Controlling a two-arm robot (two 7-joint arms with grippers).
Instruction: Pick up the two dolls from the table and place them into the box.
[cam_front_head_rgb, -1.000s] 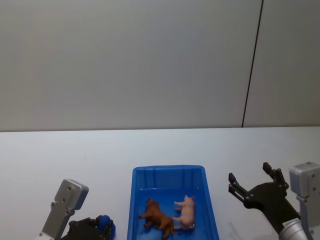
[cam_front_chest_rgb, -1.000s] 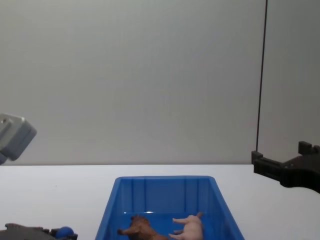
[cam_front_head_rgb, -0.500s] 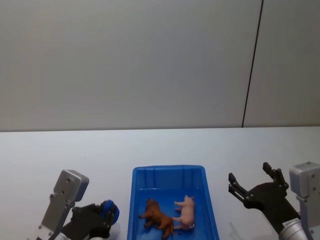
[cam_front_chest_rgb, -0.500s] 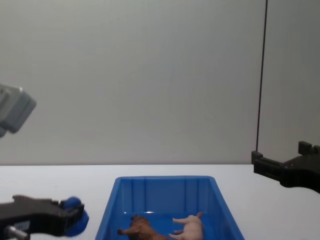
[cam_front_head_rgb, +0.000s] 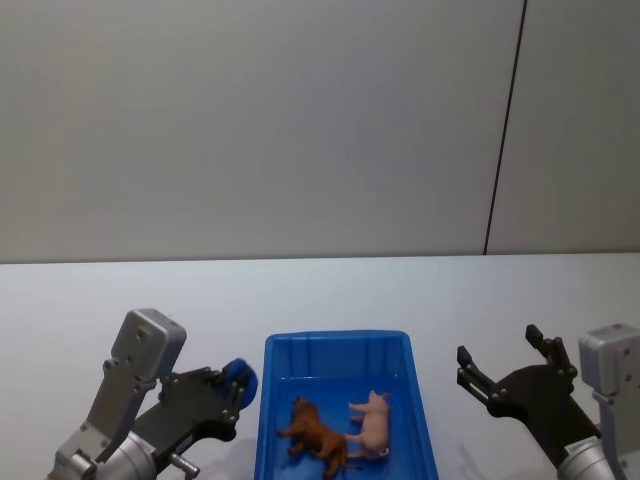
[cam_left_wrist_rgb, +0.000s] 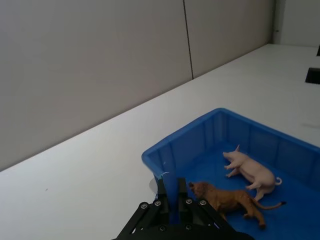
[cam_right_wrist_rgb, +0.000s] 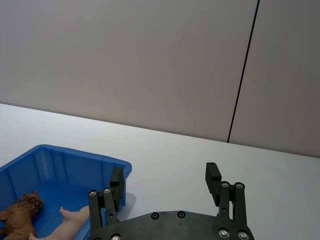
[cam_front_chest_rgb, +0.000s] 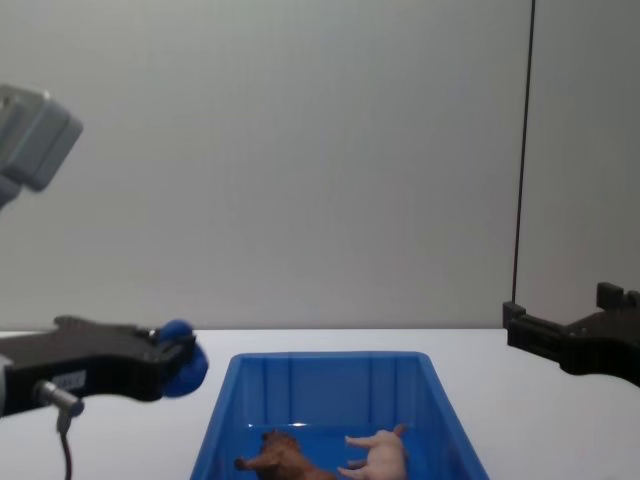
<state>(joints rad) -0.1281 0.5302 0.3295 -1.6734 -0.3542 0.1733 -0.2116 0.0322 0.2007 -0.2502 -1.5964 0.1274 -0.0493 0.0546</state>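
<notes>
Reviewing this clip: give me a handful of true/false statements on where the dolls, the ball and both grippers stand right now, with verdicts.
1. Both dolls lie inside the blue box. True: the pink pig and the brown animal rest on its floor.
2. The left gripper holds a blue ball. True.
3. The right gripper grips the pig. False: its jaws are open and hold nothing, right of the box.
4. The blue ball sits in the box. False: it is held beside the box's left wall.
</notes>
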